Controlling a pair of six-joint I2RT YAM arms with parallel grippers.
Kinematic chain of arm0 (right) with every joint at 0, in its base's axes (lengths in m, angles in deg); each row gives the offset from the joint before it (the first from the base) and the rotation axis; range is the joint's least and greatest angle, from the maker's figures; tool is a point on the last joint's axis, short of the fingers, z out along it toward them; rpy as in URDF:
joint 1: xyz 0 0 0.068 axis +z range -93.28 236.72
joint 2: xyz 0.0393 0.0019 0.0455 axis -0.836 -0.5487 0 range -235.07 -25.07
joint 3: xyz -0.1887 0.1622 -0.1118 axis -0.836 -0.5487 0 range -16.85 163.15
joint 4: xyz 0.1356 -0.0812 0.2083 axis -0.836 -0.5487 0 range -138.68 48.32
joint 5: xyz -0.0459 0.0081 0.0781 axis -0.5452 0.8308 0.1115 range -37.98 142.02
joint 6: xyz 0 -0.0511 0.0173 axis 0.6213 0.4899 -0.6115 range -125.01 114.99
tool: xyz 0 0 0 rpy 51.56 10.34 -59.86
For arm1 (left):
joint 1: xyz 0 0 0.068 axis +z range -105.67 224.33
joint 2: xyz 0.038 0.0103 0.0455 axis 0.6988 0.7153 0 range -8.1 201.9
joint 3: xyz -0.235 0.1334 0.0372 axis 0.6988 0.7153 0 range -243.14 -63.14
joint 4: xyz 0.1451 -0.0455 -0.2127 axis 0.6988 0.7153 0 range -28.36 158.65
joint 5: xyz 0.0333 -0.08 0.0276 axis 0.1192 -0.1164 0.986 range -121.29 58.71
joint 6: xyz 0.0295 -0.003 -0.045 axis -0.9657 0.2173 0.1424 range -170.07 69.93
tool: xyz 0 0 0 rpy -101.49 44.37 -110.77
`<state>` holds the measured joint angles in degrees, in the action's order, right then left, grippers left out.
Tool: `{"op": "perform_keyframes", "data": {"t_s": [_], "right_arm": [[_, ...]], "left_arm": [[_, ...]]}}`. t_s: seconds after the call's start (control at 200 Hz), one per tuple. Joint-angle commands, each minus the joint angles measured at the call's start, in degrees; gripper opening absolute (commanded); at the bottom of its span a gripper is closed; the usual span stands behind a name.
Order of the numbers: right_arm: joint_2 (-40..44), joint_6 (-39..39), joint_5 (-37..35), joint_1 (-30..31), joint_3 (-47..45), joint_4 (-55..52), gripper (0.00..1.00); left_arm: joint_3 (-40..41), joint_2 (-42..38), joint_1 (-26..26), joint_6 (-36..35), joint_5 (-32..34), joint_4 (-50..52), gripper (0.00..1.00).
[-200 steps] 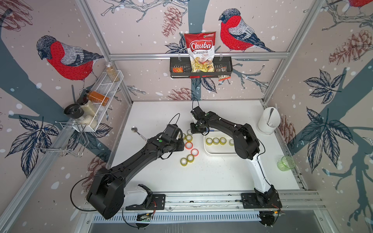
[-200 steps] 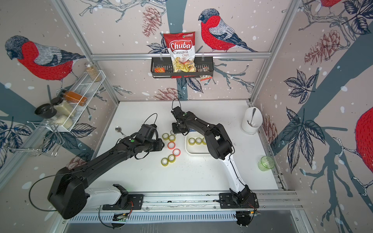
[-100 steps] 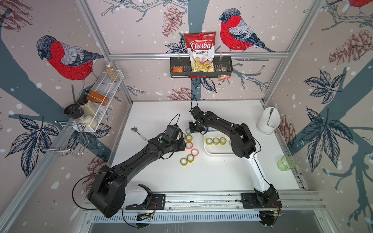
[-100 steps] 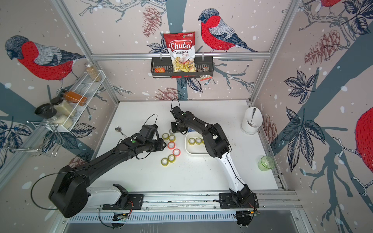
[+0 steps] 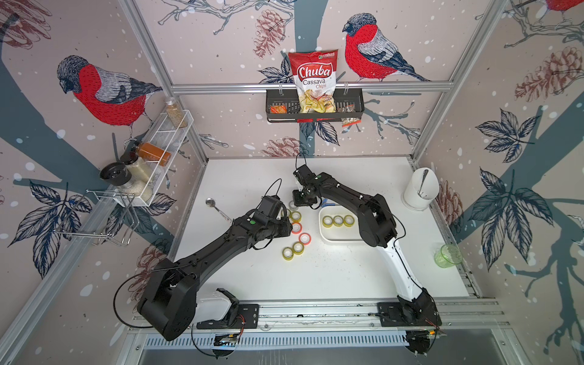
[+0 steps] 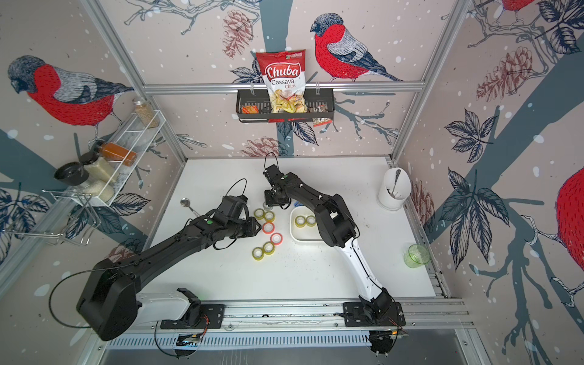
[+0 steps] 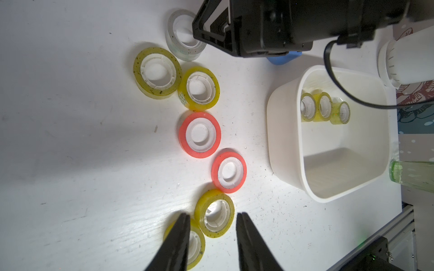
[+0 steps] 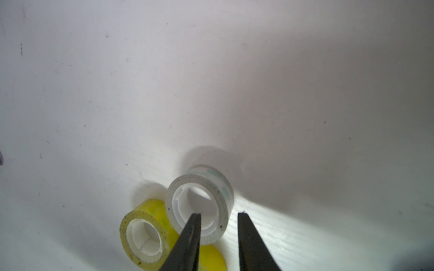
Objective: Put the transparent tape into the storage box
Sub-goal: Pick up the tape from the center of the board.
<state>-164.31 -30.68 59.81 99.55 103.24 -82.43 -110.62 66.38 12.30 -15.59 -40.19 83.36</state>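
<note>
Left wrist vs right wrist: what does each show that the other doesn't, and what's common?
Left wrist only: the storage box with three yellow rolls visible inside, two red rolls, the open left gripper. Right wrist only: a clear look between the fingers of the right gripper, one over the core of the transparent tape, the other outside its wall. Both: the transparent tape and a yellow roll beside it.

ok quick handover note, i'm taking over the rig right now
Left gripper: open, empty, beside the loose rolls.
Right gripper: open, one finger in the core of the clear tape, one outside; no grip yet.
Clear tape: on the table, outside the box.
Done: nothing yet; box holds only four yellow rolls.
Left to do: close, lift, drop it in the box.
</note>
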Motion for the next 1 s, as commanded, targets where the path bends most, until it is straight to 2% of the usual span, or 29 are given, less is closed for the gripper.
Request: {"op": "perform_keyframes", "data": {"t_s": [0.0, 0.23, 0.505, 0.72, 0.996], "right_arm": [[-0.69, -0.57, -0.44, 0.15, 0.67, -0.44, 0.32], [-2.68, 0.21, -0.75, 0.15, 0.76, -0.73, 0.28], [-0.46, 0.71, -2.17, 0.06, 1.81, -1.52, 0.14], [4.21, 0.37, -1.57, -0.68, 1.61, -2.23, 0.14], [12.84, 0.00, -0.46, -2.41, -5.42, -0.80, 0.15]], "left_arm": [[0.15, -0.16, 0.19, -0.04, -0.10, -1.59, 0.38], [-0.05, -0.28, 0.14, -0.13, 0.16, -1.28, 0.38], [-1.13, -0.21, 0.15, -0.23, 0.12, -0.93, 0.38], [-3.63, -0.74, 0.18, -0.38, 0.60, 0.40, 0.38], [-6.55, 0.53, -0.35, 0.40, 0.33, -0.13, 0.36]]}}
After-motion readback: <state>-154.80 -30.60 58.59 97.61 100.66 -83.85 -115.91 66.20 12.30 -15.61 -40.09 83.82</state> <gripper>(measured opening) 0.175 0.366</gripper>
